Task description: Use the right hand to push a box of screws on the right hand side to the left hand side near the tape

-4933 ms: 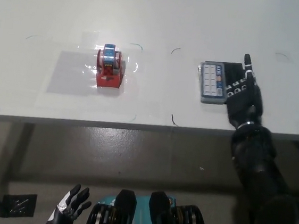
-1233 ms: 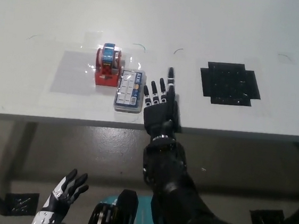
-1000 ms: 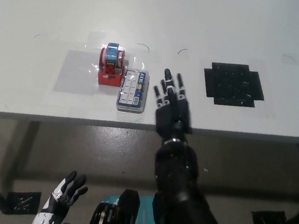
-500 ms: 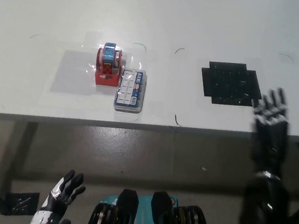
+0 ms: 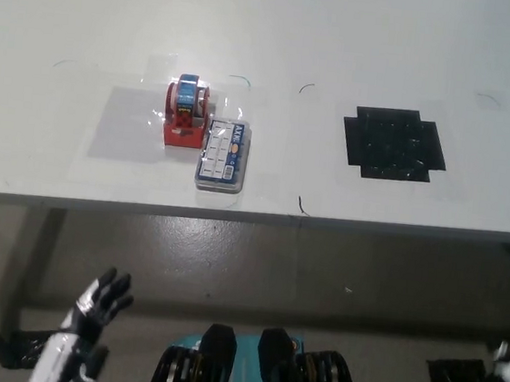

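One clear plastic box of screws with a blue label (image 5: 222, 155) lay touching the red tape dispenser (image 5: 186, 114); we judged the push done. Our white left hand (image 5: 102, 297) hung below, fingers spread, right hand partly in view at the right edge.

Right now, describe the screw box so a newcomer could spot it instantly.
On the white table, look left of the black cross-shaped patch to the red tape dispenser. The screw box lies flat right beside it, toward the table's front edge. Unlike the upright red dispenser, it is a flat, clear rectangular case with a blue label and rows of white compartments.
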Robot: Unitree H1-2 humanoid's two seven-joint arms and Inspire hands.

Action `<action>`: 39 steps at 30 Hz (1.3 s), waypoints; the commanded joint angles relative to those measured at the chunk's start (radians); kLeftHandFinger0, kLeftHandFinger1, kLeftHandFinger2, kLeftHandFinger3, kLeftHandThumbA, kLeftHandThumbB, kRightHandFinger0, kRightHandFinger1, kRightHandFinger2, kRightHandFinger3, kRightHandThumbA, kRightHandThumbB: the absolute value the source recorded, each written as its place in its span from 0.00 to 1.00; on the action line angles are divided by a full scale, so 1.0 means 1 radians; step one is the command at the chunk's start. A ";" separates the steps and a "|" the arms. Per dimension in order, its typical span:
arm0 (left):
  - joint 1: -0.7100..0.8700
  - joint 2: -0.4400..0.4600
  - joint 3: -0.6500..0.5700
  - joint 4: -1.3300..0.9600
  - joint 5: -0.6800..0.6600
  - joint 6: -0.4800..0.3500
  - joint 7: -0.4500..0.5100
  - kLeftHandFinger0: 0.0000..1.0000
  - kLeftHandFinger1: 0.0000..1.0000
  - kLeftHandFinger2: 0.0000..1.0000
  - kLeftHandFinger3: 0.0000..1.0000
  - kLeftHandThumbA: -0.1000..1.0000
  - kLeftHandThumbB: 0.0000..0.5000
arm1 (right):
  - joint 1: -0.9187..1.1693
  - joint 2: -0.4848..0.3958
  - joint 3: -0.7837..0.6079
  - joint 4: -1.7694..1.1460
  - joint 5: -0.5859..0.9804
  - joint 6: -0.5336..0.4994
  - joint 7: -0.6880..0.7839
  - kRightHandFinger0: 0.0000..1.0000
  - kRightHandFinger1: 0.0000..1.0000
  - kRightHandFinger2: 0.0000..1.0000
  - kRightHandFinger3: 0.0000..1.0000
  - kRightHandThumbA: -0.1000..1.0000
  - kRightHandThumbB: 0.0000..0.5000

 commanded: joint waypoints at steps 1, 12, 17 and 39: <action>-0.093 0.042 0.065 0.025 0.006 0.011 0.023 1.00 1.00 1.00 1.00 0.89 0.15 | 0.121 -0.041 0.148 -0.121 -0.207 -0.095 0.087 1.00 1.00 1.00 1.00 1.00 0.60; -0.167 0.025 0.097 0.187 0.042 -0.006 0.036 1.00 1.00 1.00 1.00 0.99 0.28 | 0.026 -0.065 0.232 0.133 -0.212 -0.095 -0.027 1.00 1.00 1.00 1.00 1.00 0.62; -0.149 0.014 0.095 0.249 0.018 -0.023 0.025 1.00 1.00 1.00 1.00 0.96 0.29 | -0.004 -0.063 0.217 0.193 -0.162 -0.095 -0.005 1.00 1.00 1.00 1.00 1.00 0.56; -0.114 0.036 0.091 0.363 0.049 -0.051 0.012 1.00 1.00 1.00 1.00 0.98 0.29 | -0.038 -0.047 0.149 0.181 -0.166 -0.095 -0.063 1.00 1.00 1.00 1.00 1.00 0.56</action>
